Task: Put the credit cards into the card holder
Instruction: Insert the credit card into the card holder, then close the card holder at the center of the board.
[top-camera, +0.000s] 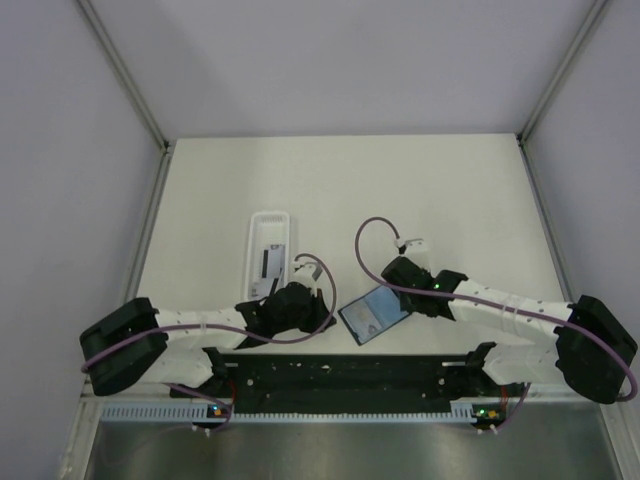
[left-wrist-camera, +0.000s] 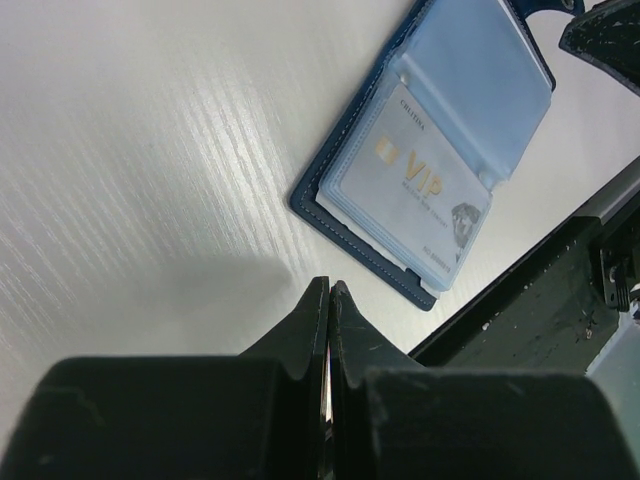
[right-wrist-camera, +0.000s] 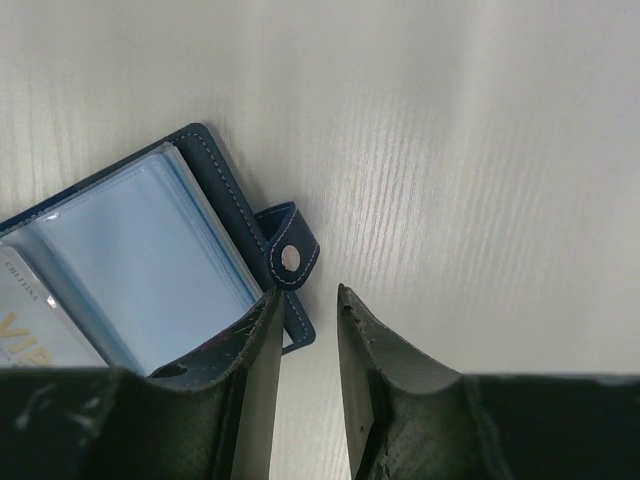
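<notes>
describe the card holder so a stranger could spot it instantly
On the white table, look near the front edge, right of the long white tray. The card holder lies open: dark navy outside, pale blue sleeves inside, one showing a VIP card.

Your desk (top-camera: 400, 180) is white with a faint wood grain. A long white tray (top-camera: 271, 222) lies on it left of centre, running front to back. The navy card holder (top-camera: 372, 314) lies open near the front edge, right of the tray and apart from it, pale blue sleeves facing up.
</notes>
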